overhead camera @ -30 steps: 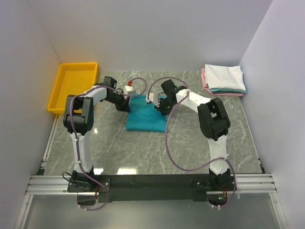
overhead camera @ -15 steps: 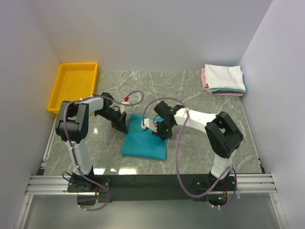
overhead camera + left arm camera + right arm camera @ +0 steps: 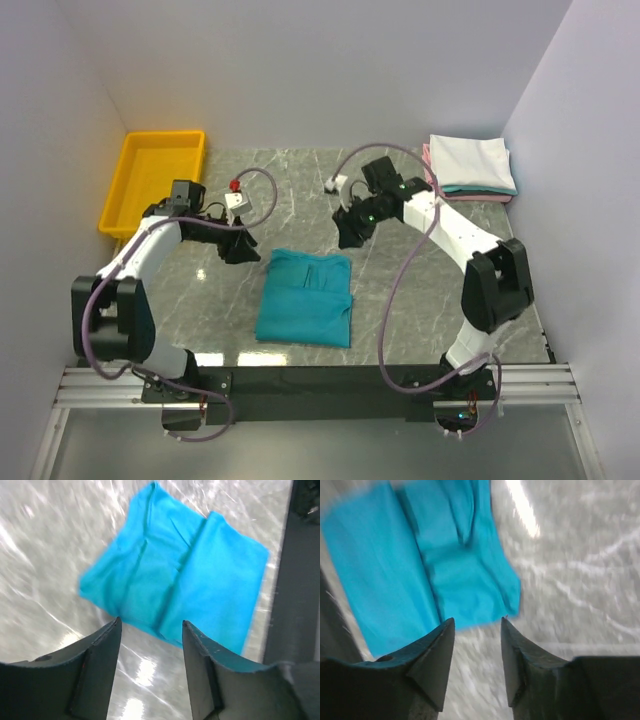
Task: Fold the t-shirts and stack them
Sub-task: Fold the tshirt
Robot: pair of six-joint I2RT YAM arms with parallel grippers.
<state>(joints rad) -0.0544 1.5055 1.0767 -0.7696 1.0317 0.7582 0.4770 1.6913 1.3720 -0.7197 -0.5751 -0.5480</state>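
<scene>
The folded teal cloth t-shirt (image 3: 305, 297) looked limp and light, best pinched at its corners; left end effector (image 3: 150, 630) and right end effector (image 3: 477, 625) gaped, empty.

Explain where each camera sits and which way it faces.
Top external: high behind the robot; looks down on table, left arm, right arm, teal t-shirt, t-shirt stack, yellow bin.
Left wrist: on left arm; looks past open left gripper at teal t-shirt.
Right wrist: on right arm; same, past open right gripper.
Shared: teal t-shirt in all.
</scene>
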